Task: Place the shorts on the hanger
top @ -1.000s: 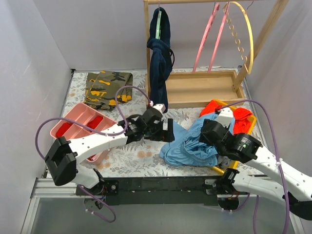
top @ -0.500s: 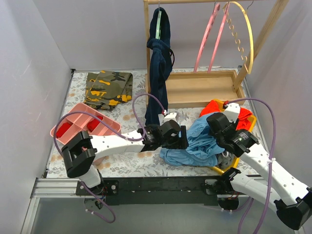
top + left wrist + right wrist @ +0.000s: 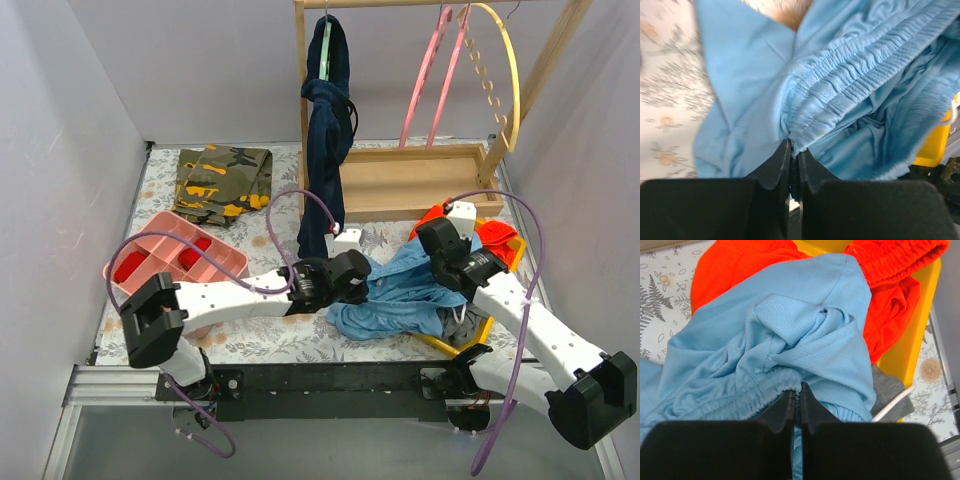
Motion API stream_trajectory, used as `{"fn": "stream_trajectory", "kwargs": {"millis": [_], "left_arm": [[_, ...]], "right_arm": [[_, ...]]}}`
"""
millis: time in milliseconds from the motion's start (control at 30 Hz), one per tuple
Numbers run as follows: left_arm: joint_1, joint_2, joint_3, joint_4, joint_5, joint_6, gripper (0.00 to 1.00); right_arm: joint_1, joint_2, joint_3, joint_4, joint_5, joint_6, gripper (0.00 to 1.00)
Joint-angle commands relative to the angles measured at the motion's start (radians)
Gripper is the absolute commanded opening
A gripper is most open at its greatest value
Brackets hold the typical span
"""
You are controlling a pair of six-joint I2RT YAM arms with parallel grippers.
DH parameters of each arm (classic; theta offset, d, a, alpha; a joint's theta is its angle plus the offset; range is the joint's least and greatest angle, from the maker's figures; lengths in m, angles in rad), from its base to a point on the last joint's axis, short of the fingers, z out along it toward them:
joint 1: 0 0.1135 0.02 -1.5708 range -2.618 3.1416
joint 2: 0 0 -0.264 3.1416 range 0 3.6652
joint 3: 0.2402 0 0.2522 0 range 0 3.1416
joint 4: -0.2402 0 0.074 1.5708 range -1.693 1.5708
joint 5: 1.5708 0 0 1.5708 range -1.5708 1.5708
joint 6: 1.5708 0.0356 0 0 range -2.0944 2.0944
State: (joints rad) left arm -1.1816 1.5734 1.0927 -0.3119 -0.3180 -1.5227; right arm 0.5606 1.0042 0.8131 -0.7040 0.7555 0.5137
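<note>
The light blue shorts (image 3: 400,295) lie crumpled on the table between both arms, partly over the yellow bin. My left gripper (image 3: 794,146) is shut on their gathered elastic waistband (image 3: 850,90) at the left side of the heap. My right gripper (image 3: 797,390) is shut on the waistband too, at the right side by the bin. In the top view the left gripper (image 3: 358,278) and the right gripper (image 3: 438,262) pinch opposite ends of the shorts. The yellow hanger (image 3: 508,70) hangs on the wooden rack at the back right, far above the shorts.
Orange-red shorts (image 3: 492,240) fill a yellow bin (image 3: 462,345) at the right. A dark navy garment (image 3: 325,130) hangs on the rack beside two pink hangers (image 3: 430,85). A wooden tray base (image 3: 415,180), a camouflage cloth (image 3: 222,180) and a pink divided tray (image 3: 175,258) sit behind and left.
Both grippers moved in onto the shorts and closed on the waistband. The left arm reached right to the heap's left edge; the right arm swung in toward the bin.
</note>
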Motion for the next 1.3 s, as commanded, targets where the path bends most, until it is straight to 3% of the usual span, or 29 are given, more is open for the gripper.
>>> {"fn": "stream_trajectory", "kwargs": {"millis": [0, 133, 300, 467, 633, 800, 1033, 1167, 1267], "left_arm": [[0.063, -0.235, 0.004, -0.101, -0.139, 0.122, 0.0], [0.148, -0.384, 0.033, -0.165, -0.122, 0.232, 0.0], [0.221, -0.47, 0.178, -0.297, -0.136, 0.344, 0.0], [0.273, -0.477, 0.344, -0.391, -0.142, 0.438, 0.0], [0.339, -0.437, 0.44, -0.417, -0.078, 0.466, 0.0], [0.364, -0.417, 0.391, -0.369, 0.059, 0.428, 0.0], [0.364, -0.487, 0.273, -0.227, 0.347, 0.433, 0.0], [0.362, -0.53, 0.262, -0.136, 0.494, 0.464, 0.0], [0.361, -0.52, 0.294, -0.113, 0.565, 0.478, 0.0]], "right_arm": [[-0.022, 0.004, 0.142, 0.022, 0.005, -0.046, 0.01], [-0.021, -0.012, 0.267, -0.009, -0.062, -0.052, 0.01], [-0.021, -0.045, 0.477, -0.048, -0.217, -0.058, 0.01], [-0.021, -0.036, 0.661, -0.081, -0.463, -0.015, 0.01], [-0.016, -0.023, 0.73, -0.052, -0.576, 0.019, 0.01], [-0.016, 0.013, 0.675, -0.058, -0.496, -0.012, 0.01], [-0.019, -0.098, 0.48, -0.077, -0.378, -0.012, 0.01], [-0.021, -0.128, 0.559, -0.153, -0.309, -0.029, 0.01], [-0.021, -0.122, 0.769, -0.195, -0.271, -0.053, 0.01]]}}
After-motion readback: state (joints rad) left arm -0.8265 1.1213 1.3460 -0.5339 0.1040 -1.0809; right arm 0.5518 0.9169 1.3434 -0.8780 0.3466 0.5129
